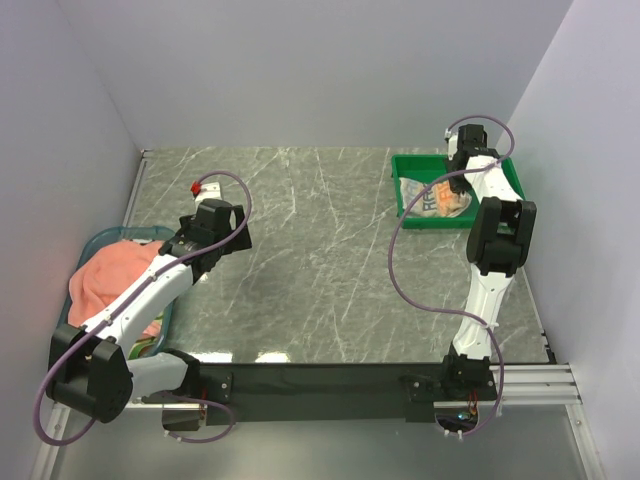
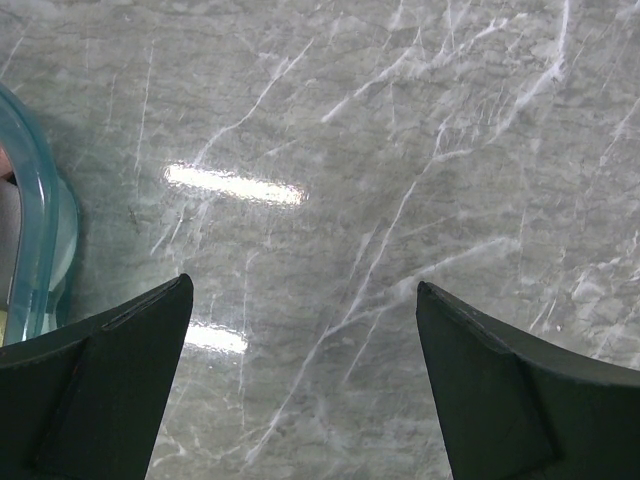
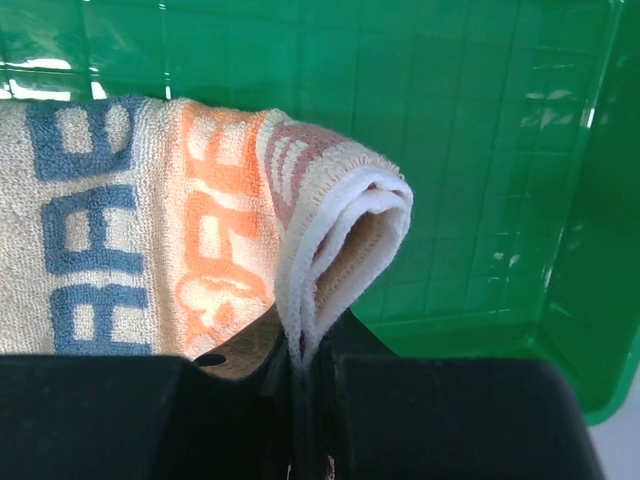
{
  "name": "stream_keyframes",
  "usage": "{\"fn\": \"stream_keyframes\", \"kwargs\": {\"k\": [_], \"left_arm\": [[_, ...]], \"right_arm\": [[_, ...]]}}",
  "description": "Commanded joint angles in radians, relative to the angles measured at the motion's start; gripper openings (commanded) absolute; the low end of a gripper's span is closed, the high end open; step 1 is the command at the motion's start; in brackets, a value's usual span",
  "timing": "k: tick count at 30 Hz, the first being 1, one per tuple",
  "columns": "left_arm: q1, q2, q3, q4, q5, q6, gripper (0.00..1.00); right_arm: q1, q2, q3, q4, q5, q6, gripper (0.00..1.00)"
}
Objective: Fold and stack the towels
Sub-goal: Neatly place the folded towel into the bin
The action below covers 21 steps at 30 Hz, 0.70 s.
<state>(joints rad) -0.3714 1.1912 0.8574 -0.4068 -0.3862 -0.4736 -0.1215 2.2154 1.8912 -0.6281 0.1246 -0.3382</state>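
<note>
One cream towel (image 3: 150,230), folded over on itself, lies in the tray (image 3: 450,120) at the far right of the table (image 1: 300,250). Its doubled corner is pinched between the closed jaws of the right gripper (image 3: 300,365). A pink towel (image 1: 110,280) sits bunched and unfolded in the basket (image 1: 120,235) at the near left. I judge the job to be in its early part: one piece is folded and in the tray, at least one remains to fold and stack, and no pile of two is visible. The left gripper (image 2: 302,290) hangs spread wide with nothing in it, over the table beside the basket. Only the right wrist view shows the pinch and the fold's layers, and only the top view shows the pink towel.
</note>
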Motion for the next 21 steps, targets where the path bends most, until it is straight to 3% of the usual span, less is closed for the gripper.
{"fn": "stream_keyframes", "kwargs": {"k": [1, 21], "left_arm": [[0.003, 0.004, 0.008, 0.033, 0.009, 0.004, 0.99], [0.003, 0.004, 0.008, 0.036, 0.023, 0.003, 0.99]], "right_arm": [[-0.006, -0.017, 0.008, 0.019, 0.040, -0.016, 0.00], [0.019, -0.005, 0.023, 0.071, 0.082, -0.028, 0.05]]}}
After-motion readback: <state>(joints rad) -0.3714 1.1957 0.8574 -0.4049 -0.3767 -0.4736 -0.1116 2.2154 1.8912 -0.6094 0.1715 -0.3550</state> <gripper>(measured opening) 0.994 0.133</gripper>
